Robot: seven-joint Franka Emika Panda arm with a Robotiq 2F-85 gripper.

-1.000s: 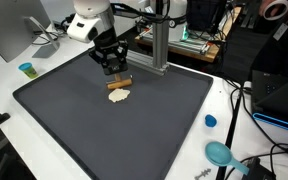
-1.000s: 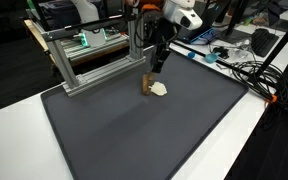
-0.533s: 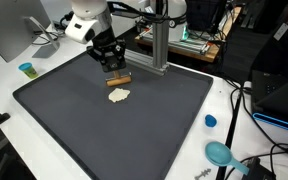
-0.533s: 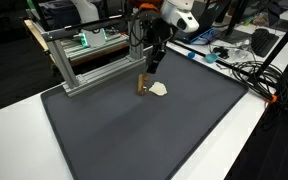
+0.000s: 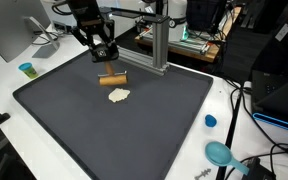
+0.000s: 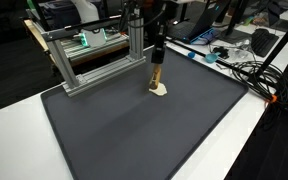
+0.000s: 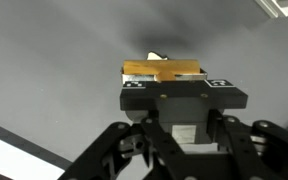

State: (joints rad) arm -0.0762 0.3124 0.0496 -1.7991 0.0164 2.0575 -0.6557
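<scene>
Grip made: gripper (image 5: pixel 106 66) fingers closed on wooden roller (image 5: pixel 113 79), seen clamped crosswise in wrist view. Roller hangs clear of dark mat (image 5: pixel 134 130), close above cream crumpled piece (image 5: pixel 118 96), apparently not touching. Roller not yet set down.

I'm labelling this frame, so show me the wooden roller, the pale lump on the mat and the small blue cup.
wooden roller (image 5: pixel 112 79): in an exterior view, middle of its long side.
pale lump (image 5: pixel 119 96): in an exterior view, its centre.
small blue cup (image 5: pixel 26 70): in an exterior view, its side wall.
</scene>
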